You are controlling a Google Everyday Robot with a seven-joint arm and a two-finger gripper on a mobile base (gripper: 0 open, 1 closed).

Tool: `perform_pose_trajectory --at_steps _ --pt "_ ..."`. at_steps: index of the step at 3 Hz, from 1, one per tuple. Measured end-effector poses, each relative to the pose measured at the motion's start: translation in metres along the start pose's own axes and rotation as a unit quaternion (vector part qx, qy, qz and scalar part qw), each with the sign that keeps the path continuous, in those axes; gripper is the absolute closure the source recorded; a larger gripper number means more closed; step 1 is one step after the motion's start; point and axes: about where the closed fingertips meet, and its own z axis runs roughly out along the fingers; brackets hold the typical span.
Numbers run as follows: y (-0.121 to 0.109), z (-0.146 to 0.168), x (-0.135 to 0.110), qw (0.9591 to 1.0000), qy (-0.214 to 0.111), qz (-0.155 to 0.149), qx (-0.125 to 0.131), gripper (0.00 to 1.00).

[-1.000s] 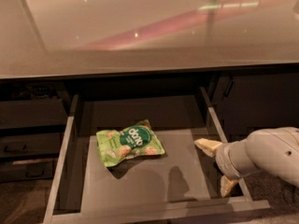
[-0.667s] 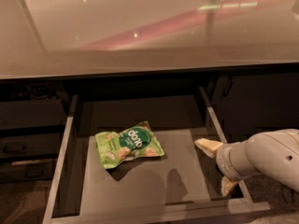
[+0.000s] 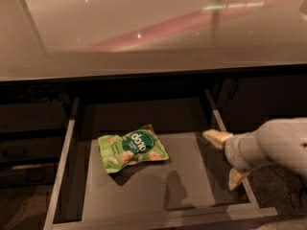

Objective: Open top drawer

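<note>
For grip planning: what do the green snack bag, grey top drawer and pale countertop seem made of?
Green snack bag: probably thin plastic film, crinkled, shiny. Grey top drawer: matte, perhaps painted metal or laminate. Pale countertop: polished, mirrors lights; material unclear. The gripper sits open at the drawer's right wall.

Dim warm light, pink countertop (image 3: 144,32) glare, soft shadow beside the pincer (image 3: 228,158) at the top drawer's (image 3: 64,169) right wall.
</note>
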Motion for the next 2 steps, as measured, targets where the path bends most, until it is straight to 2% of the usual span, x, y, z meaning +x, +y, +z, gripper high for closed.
perform_pose_trajectory --at_steps 1,2 --pt "-0.0384 -0.0329 0.0095 0.9995 0.009 0.015 0.025 0.00" --pt "-0.0384 -0.0329 0.0095 0.9995 0.009 0.015 0.025 0.00"
